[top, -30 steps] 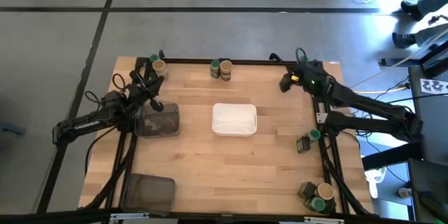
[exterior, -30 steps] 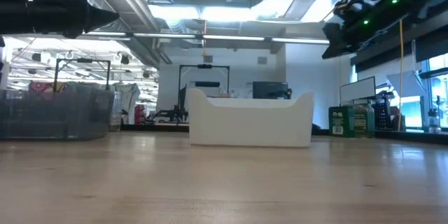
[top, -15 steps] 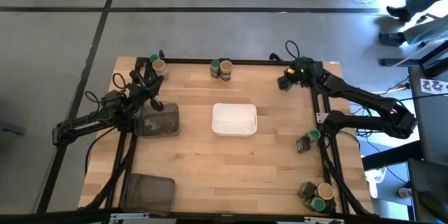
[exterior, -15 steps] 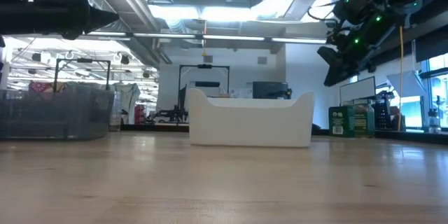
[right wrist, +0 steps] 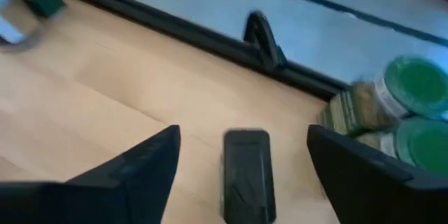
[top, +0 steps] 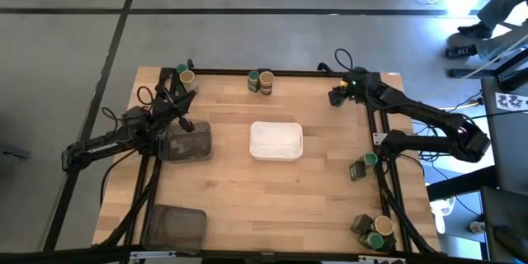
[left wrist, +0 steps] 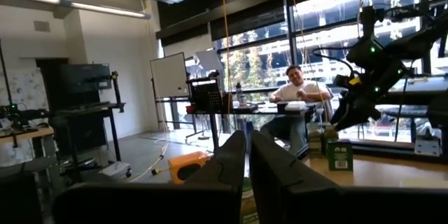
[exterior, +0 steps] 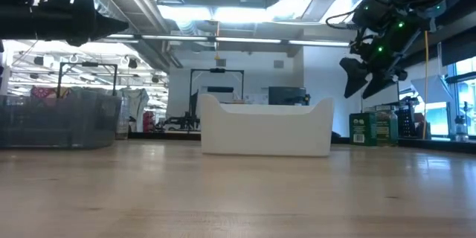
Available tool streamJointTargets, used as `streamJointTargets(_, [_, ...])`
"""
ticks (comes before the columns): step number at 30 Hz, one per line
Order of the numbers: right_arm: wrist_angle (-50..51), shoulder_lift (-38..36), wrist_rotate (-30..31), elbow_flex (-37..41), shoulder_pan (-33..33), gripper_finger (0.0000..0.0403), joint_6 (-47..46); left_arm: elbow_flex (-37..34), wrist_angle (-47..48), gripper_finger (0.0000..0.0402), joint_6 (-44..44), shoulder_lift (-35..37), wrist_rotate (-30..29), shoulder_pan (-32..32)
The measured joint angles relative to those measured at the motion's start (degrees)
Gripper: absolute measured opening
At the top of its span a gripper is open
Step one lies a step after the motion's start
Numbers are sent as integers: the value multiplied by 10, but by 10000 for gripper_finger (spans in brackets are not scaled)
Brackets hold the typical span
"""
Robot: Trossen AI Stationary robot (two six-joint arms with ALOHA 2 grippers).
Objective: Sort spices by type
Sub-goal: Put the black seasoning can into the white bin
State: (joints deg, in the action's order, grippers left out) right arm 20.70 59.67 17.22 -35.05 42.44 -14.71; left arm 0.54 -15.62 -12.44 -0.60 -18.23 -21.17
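Spices stand in small groups along the table's edges: at the far left corner (top: 183,74), the far middle (top: 260,81), the right edge (top: 363,165) and the near right corner (top: 373,228). My right gripper (top: 334,96) hangs open above the far right corner, tipped down. Two green-lidded jars (right wrist: 413,87) stand by the black rail beside it, and a green tin (exterior: 362,129) stands on the table under it. A dark oblong thing (right wrist: 246,175) shows between its fingers, apart from both; what it is I cannot tell. My left gripper (top: 180,111) waits shut, raised at the far left.
A white tray (top: 276,140) sits mid-table. One dark grey tray (top: 188,142) lies under my left arm, another (top: 175,224) at the near left corner. A black rail with a clamp (right wrist: 262,35) runs along the far edge. A person sits in the room beyond (left wrist: 297,94).
My right gripper has sunk toward the table at the far right corner and tipped from about level to pointing downward. Its fingers have opened wide. The left arm and the spices have kept still.
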Motion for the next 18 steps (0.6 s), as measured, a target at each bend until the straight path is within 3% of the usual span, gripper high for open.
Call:
streamJointTargets(14, [1, 109, 23, 0, 0, 287, -5, 0, 21, 17, 31, 0, 0, 0])
streamJointTargets(18, [-1, 129, 1, 0, 0, 275, -5, 0, 21, 17, 32, 0, 0, 0])
